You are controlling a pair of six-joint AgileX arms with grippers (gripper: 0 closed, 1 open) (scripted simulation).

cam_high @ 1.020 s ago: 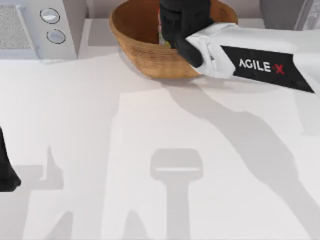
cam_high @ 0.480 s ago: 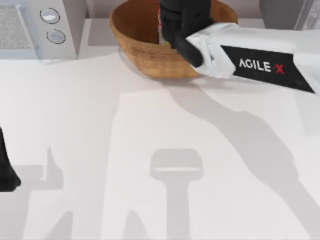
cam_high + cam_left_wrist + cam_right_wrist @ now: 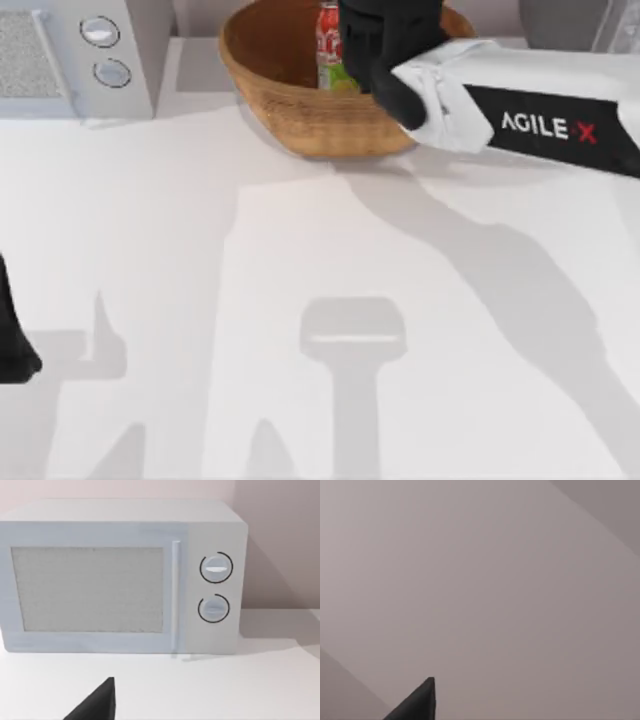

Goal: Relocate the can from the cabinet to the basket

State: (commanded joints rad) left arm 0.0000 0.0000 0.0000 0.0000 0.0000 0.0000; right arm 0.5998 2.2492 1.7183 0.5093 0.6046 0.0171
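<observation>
Can [image 3: 330,45] upright inside basket [image 3: 270,85], far centre of surface [image 3: 200,250]. Right pincer [image 3: 385,40] over basket's right half, just beside can; finger state impossible to tell. Left arm parked at near-left edge, facing microwave [image 3: 125,575].

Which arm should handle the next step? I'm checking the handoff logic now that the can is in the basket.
The right: its pincer is over the basket, just beside the can standing inside. The left arm sits parked at the table's left edge, far away.
</observation>
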